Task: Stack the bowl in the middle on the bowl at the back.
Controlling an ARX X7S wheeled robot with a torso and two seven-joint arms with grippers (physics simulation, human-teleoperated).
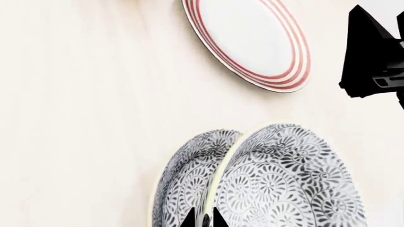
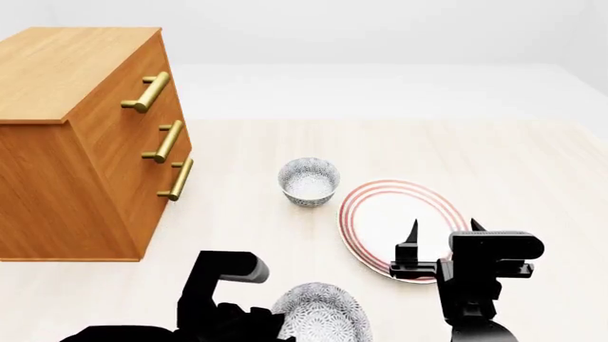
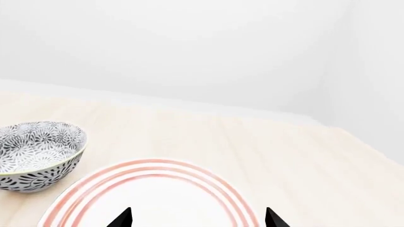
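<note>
My left gripper (image 1: 205,221) is shut on the rim of the bowl in the middle (image 1: 284,179), a small deep bowl with a grey-on-white pattern. In the head view this bowl (image 2: 323,320) hangs tilted at the near edge, beside the left gripper (image 2: 270,320). The bowl at the back (image 2: 309,182) stands upright on the pale surface at the near edge, under the held bowl; the right wrist view shows another bowl, the far one. My right gripper (image 2: 443,228) is open over the red-ringed plate, and nothing sits between its fingertips (image 3: 198,218).
A red-ringed white plate (image 2: 380,214) lies flat just right of the far bowl, under the right gripper, and also shows as the plate (image 1: 252,38) (image 3: 158,198). A wooden dresser (image 2: 85,142) with brass handles stands at the left. The right arm (image 1: 375,56) hangs near the plate.
</note>
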